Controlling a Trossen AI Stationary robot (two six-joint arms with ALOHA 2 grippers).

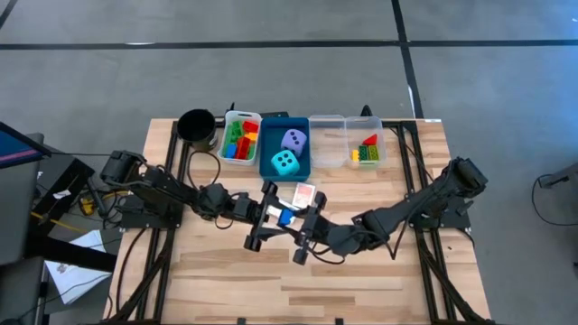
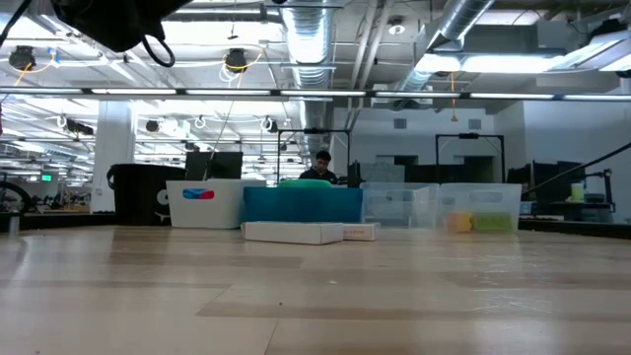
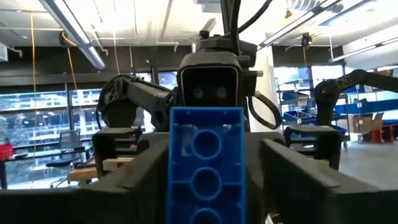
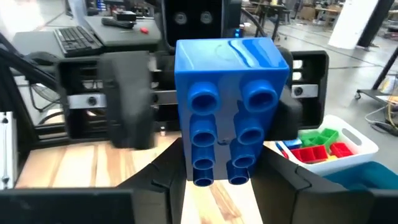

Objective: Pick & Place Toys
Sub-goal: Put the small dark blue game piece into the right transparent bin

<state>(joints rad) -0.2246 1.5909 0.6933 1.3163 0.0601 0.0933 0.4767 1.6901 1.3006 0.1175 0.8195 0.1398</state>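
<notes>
A blue brick (image 1: 285,218) is held above mid-worktop (image 1: 361,280), just in front of the blue tray (image 1: 267,164), with the left gripper (image 1: 271,215) and right gripper (image 1: 305,236) met at it. Right fingers (image 4: 158,180) are clenched on the brick; the left fingers (image 3: 134,177) flank it, grip cannot be told. The front half of the worktop is left open.

The blue brick (image 3: 206,167) runs off the left wrist view's lower edge. In the high view, which gripper grips it cannot be told. The low view shows no gripper; trays hide the dice but not all the bricks.
</notes>
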